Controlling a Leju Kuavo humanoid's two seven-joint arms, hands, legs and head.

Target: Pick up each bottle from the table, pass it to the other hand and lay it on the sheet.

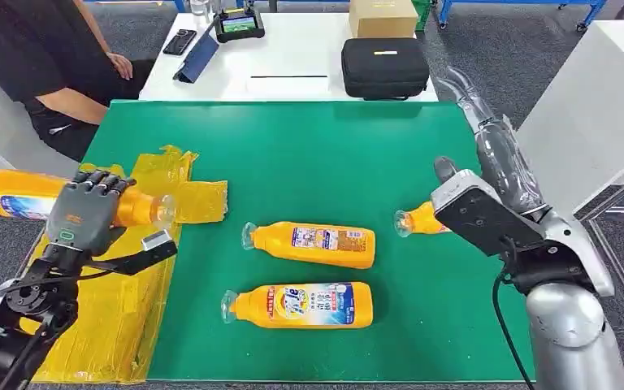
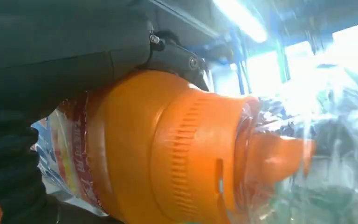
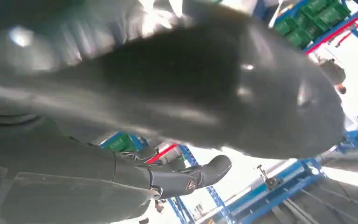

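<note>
My left hand (image 1: 89, 213) grips an orange bottle (image 1: 16, 199) lying level, its clear cap (image 1: 160, 210) pointing right, above the crumpled yellow sheet (image 1: 126, 313) at the left of the green mat (image 1: 333, 154). In the left wrist view the bottle's (image 2: 168, 149) orange shoulder and spout sit close under the hand (image 2: 51, 60). Two more orange bottles (image 1: 313, 244) (image 1: 301, 305) lie on their sides mid-mat. A third bottle (image 1: 418, 219) is half hidden behind my right wrist. My right hand (image 1: 500, 158) is raised over the mat's right side, fingers (image 3: 205, 175) apart and holding nothing.
A person in black (image 1: 41, 57) sits at the far left. Behind the mat a white table (image 1: 292, 61) carries a black case (image 1: 384, 67), a cardboard box (image 1: 382, 16), a phone (image 1: 179, 41) and a handheld screen (image 1: 238, 23). Another white surface (image 1: 593, 106) stands at right.
</note>
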